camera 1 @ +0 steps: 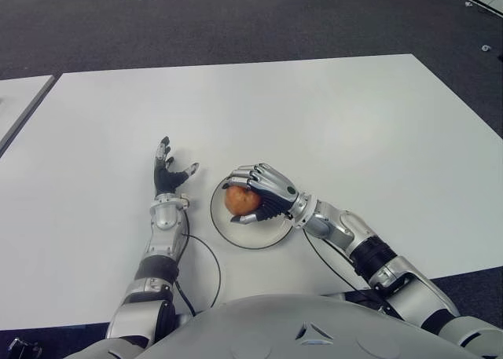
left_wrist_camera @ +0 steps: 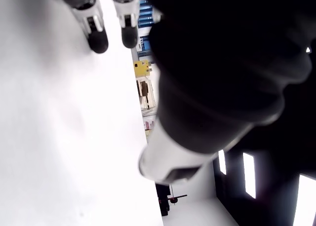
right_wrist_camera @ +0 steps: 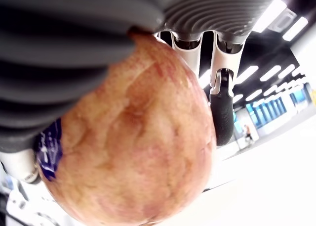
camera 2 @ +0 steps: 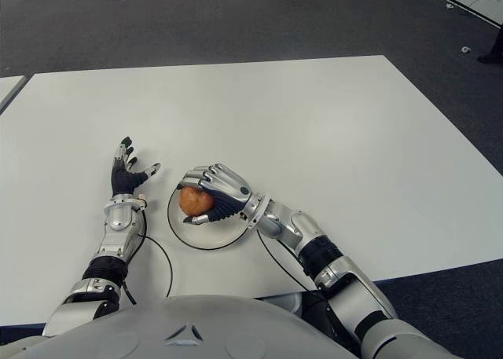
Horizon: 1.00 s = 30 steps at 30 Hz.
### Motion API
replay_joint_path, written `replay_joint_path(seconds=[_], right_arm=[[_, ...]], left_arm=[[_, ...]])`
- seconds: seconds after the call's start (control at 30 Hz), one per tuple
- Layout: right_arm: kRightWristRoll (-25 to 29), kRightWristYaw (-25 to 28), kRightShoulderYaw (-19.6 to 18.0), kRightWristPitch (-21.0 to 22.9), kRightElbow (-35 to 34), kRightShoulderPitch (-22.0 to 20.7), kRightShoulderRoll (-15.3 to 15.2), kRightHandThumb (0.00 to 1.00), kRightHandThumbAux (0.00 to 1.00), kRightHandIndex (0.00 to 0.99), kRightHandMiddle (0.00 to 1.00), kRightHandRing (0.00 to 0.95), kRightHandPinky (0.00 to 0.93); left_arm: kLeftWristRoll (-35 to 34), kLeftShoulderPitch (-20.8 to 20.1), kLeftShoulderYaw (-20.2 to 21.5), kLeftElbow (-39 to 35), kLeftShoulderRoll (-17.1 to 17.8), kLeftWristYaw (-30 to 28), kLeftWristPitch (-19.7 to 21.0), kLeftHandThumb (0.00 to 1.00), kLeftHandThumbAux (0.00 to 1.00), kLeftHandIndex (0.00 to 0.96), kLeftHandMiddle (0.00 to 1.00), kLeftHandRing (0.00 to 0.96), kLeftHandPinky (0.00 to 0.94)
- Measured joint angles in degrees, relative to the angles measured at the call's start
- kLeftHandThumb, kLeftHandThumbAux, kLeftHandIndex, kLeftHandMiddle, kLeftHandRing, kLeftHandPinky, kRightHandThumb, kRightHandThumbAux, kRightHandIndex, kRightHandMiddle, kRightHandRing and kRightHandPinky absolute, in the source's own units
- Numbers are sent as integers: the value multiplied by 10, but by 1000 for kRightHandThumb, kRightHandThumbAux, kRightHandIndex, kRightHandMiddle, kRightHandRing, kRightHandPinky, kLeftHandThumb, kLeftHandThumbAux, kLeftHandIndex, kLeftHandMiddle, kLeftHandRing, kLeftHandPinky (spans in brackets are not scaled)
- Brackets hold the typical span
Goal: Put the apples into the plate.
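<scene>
Right hand [camera 1: 259,192] is wrapped around the apple [camera 1: 241,201], fingers curled over its top and far side, holding it over the plate [camera 1: 263,236]; whether the fruit already touches the plate cannot be told; the wrist view shows the apple pressed against the palm, a blue sticker [right_wrist_camera: 48,152] on its skin; this looks like the placing step; next the fingers should open and the hand lift clear without rolling the fruit off; left hand [camera 1: 167,175] shows just left of the plate, fingers spread and holding nothing, over the white table [camera 1: 330,123].
</scene>
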Motion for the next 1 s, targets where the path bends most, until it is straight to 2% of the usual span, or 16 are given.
replay_joint_path(seconds=[0.17, 0.37, 1.0], right_arm=[[-21, -4, 0, 23, -29, 4, -14, 239, 234, 5, 4, 3, 2], [-38, -24, 5, 26, -39, 3, -25, 204, 184, 0, 0, 0, 0], [-40, -14, 8, 33, -55, 2, -37, 150, 200, 0, 0, 0, 0]], left_arm=[[0, -1, 0, 4, 1, 0, -1, 106, 566, 0, 0, 0, 0], [-1, -2, 1, 9, 2, -2, -5, 108, 554, 0, 0, 0, 0], [0, -4, 1, 9, 4, -4, -5, 121, 529, 0, 0, 0, 0]])
